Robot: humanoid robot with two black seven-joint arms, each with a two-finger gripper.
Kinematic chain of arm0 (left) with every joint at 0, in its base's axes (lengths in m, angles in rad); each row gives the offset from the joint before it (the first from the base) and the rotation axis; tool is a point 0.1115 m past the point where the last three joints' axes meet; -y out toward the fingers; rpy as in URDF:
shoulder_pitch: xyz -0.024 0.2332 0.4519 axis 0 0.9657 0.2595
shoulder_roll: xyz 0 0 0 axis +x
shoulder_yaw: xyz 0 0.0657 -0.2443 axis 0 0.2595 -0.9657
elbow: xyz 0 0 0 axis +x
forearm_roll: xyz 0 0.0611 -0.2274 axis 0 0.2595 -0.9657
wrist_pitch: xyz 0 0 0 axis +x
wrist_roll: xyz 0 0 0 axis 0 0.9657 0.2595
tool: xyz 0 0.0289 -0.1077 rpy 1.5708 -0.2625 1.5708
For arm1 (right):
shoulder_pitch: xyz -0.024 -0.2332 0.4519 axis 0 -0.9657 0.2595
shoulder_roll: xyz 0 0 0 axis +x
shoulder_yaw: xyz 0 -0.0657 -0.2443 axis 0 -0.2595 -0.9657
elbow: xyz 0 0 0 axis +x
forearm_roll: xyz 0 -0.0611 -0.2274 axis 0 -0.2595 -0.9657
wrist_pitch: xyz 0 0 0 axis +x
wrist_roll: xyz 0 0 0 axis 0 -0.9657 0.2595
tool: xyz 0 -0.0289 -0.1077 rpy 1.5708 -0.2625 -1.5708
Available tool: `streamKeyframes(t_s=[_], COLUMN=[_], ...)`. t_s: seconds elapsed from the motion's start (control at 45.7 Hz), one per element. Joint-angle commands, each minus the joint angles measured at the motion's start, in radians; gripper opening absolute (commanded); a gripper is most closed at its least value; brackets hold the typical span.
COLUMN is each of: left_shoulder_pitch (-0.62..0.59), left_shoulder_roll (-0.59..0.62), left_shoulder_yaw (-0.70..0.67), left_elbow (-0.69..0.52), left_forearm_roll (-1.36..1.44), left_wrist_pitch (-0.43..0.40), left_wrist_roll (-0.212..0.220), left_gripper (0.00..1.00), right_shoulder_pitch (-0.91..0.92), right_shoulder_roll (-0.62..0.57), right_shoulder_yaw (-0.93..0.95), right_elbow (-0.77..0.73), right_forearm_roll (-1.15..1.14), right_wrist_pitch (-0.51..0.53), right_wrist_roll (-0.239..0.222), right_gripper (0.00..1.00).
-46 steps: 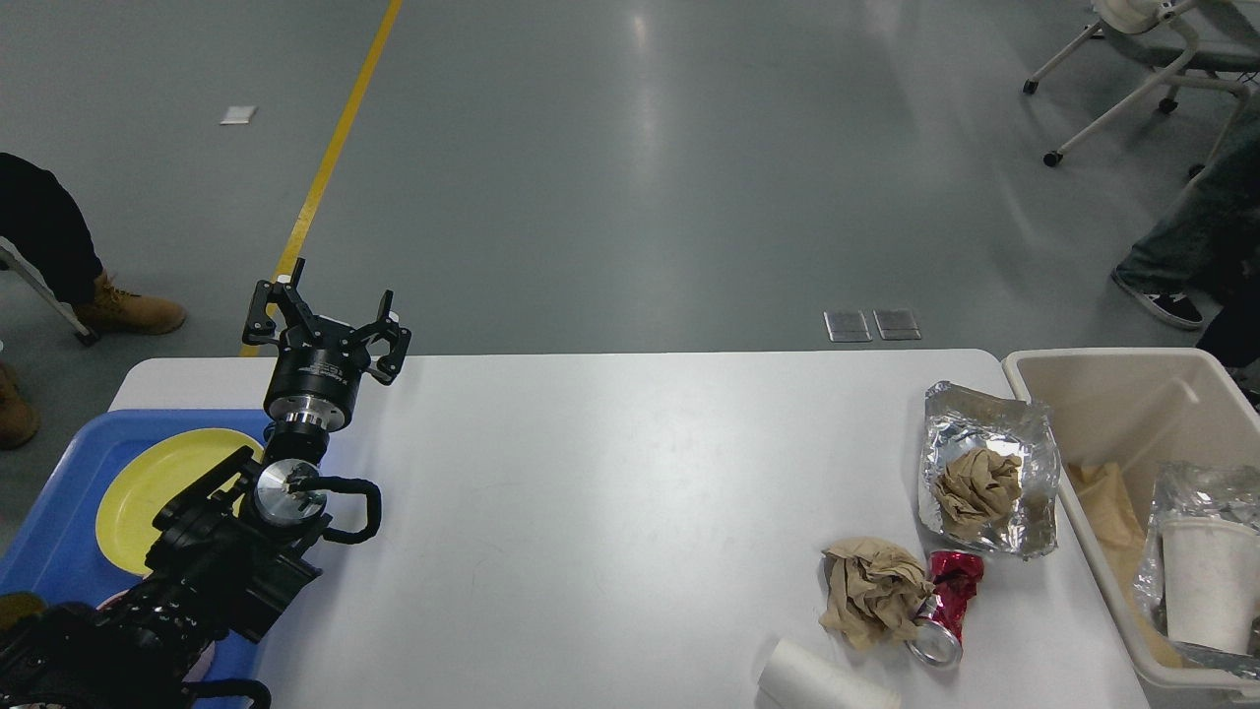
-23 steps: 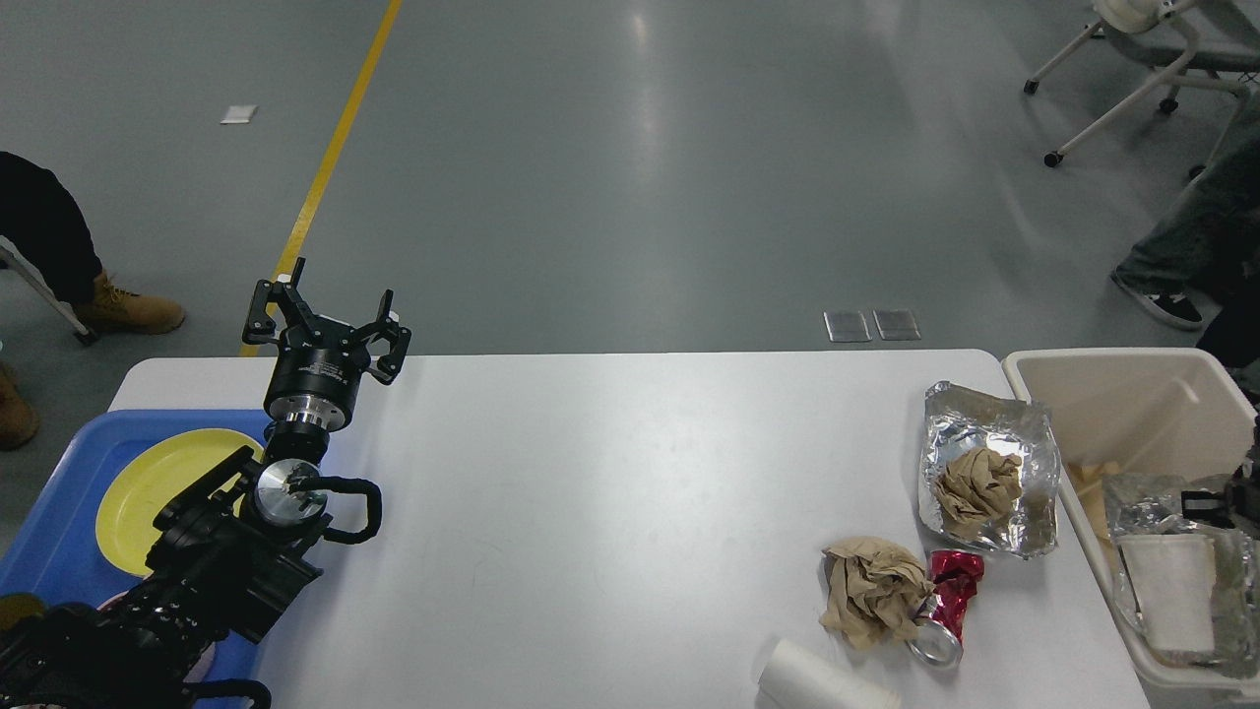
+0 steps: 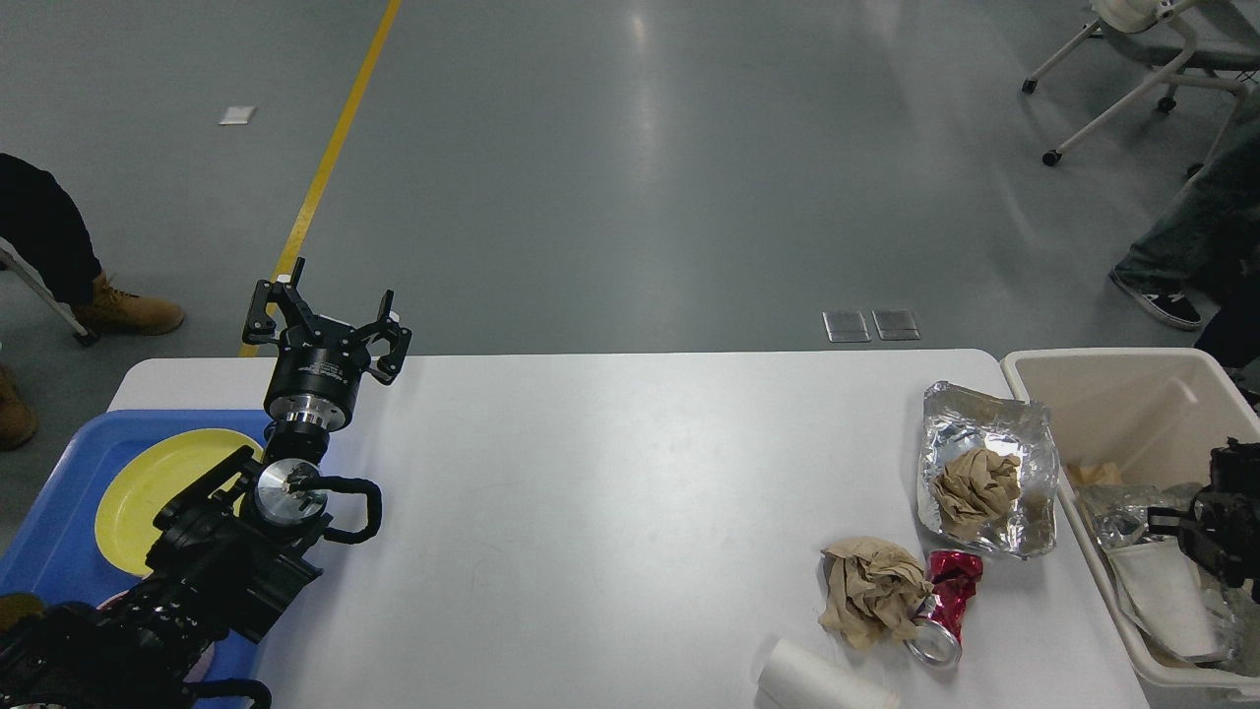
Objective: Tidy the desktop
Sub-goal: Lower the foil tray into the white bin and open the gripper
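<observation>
The white desktop (image 3: 610,492) carries litter at its right end: an open foil wrapper (image 3: 994,433) with a brown paper wad (image 3: 976,490) in it, a second crumpled brown paper (image 3: 871,589), a crushed red can (image 3: 945,601) and a white paper cup (image 3: 817,684) lying at the front edge. My left gripper (image 3: 330,313) is open and empty, raised over the back left of the table. My right gripper (image 3: 1216,527) shows dark at the right edge over the beige bin (image 3: 1102,359); its fingers cannot be told apart.
The bin holds a white cup (image 3: 1166,596) lying on its side and crumpled foil (image 3: 1112,507). A blue tray (image 3: 49,551) with a yellow plate (image 3: 148,492) sits at the left under my left arm. People's legs and a wheeled chair stand on the floor beyond.
The white cup and foil in the bin have tipped over and sunk lower. My right gripper has come into view over the bin from the right. The left arm has not moved.
</observation>
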Motion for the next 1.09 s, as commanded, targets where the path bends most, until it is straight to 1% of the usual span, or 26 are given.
streamKeyframes(t_s=[0.0,0.328,0.504,0.744,1.073], left_shoulder_pitch=[0.0,0.0,0.0,0.0,0.0], left_shoulder_roll=[0.0,0.0,0.0,0.0,0.0], left_shoulder_yaw=[0.0,0.0,0.0,0.0,0.0], left_elbow=[0.0,0.0,0.0,0.0,0.0], left_forearm_roll=[0.0,0.0,0.0,0.0,0.0], left_wrist_pitch=[0.0,0.0,0.0,0.0,0.0], left_wrist_roll=[0.0,0.0,0.0,0.0,0.0], left_gripper=[0.96,0.96,0.96,0.96,0.96], right_shoulder_pitch=[-0.005,0.008,-0.012,-0.057,-0.066], right_shoulder_roll=[-0.003,-0.044,-0.029,0.023,0.036], right_shoulder_yaw=[-0.004,-0.003,0.005,0.008,0.023], right_elbow=[-0.014,-0.034,-0.029,-0.029,-0.029], right_forearm_roll=[-0.002,0.0,-0.002,0.0,0.0], right_wrist_pitch=[-0.004,-0.004,-0.004,-0.015,-0.027], right_wrist_roll=[-0.002,0.0,0.0,0.0,0.0], right_gripper=[0.0,0.0,0.0,0.0,0.0])
